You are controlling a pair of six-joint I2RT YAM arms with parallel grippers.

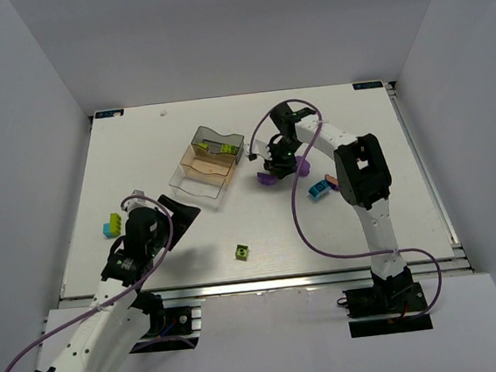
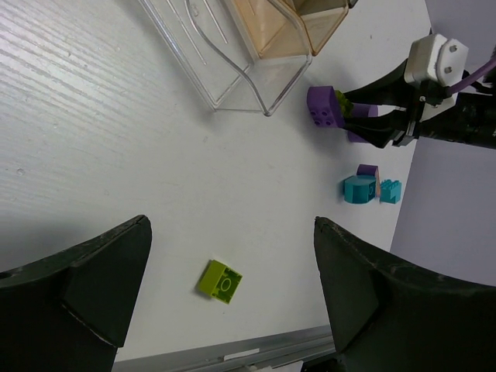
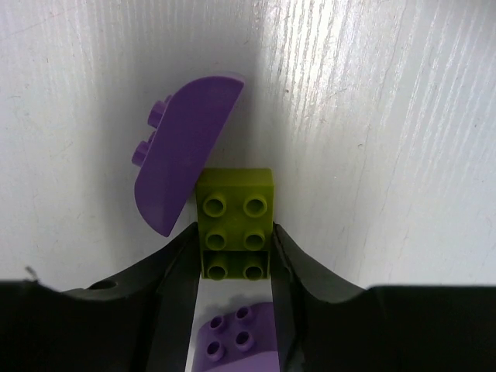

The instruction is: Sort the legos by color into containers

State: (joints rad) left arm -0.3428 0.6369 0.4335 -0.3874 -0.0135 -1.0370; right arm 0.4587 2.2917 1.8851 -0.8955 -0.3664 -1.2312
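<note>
The white table (image 1: 139, 152) bears adjoining trays (image 1: 197, 189) and scattered legos (image 1: 243, 252).

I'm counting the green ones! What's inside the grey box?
Inside the grey tray lie at least two lime green bricks. Its smoky walls may hide more, so the exact count is unclear.

Three trays (image 1: 203, 189): grey, orange, clear. Eleven bricks: five lime, with one lime brick (image 3: 236, 201) between the right claw's (image 3: 235, 227) jaws; three purple (image 3: 186, 163), two flanking that claw; three cyan (image 2: 358, 188), one behind the left claw (image 2: 230, 225)
</note>
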